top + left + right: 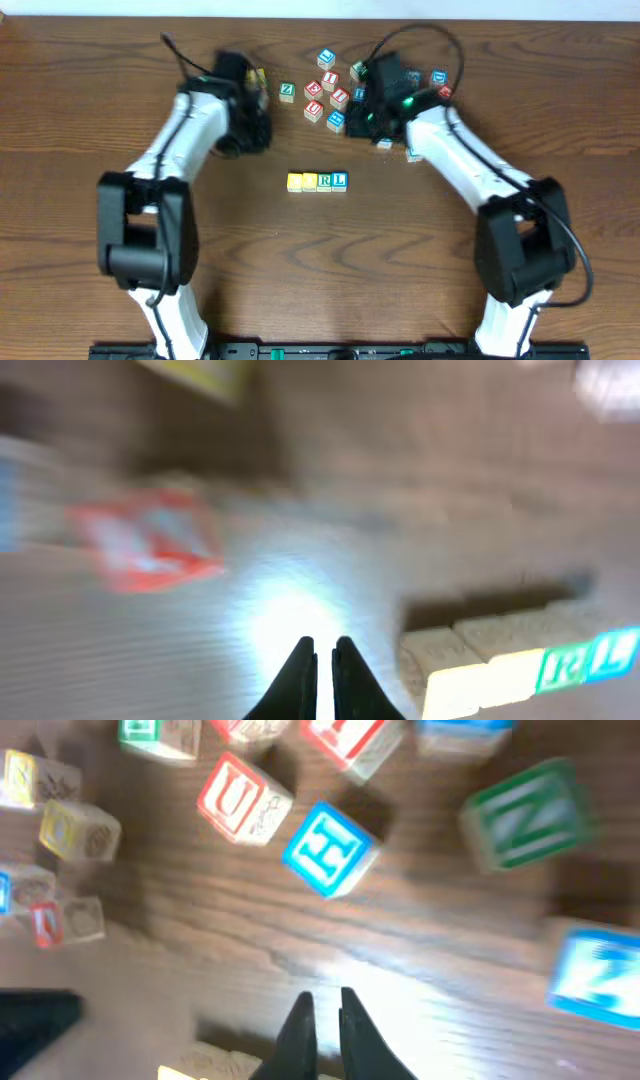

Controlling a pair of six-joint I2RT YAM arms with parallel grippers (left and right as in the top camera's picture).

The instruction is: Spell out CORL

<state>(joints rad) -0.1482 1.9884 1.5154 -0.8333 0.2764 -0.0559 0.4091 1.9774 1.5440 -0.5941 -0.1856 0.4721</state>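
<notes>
A row of four letter blocks (317, 181) lies mid-table: two with yellow tops, then a green R and a blue L. It also shows, blurred, in the left wrist view (520, 660). My left gripper (253, 128) hovers left of and behind the row; its fingers (325, 652) are shut on nothing above bare wood. My right gripper (362, 120) is over the loose pile behind the row, fingers (322, 1008) shut and empty. A blue H block (328, 850) and a red U block (240, 805) lie just ahead of it.
Several loose letter blocks (328, 90) are scattered at the back centre, more near the right arm (440, 85). A green N block (525, 815), a blue Z block (600, 975) and a yellow O block (80, 830) lie around the right gripper. A blurred red block (150, 540) is near the left one.
</notes>
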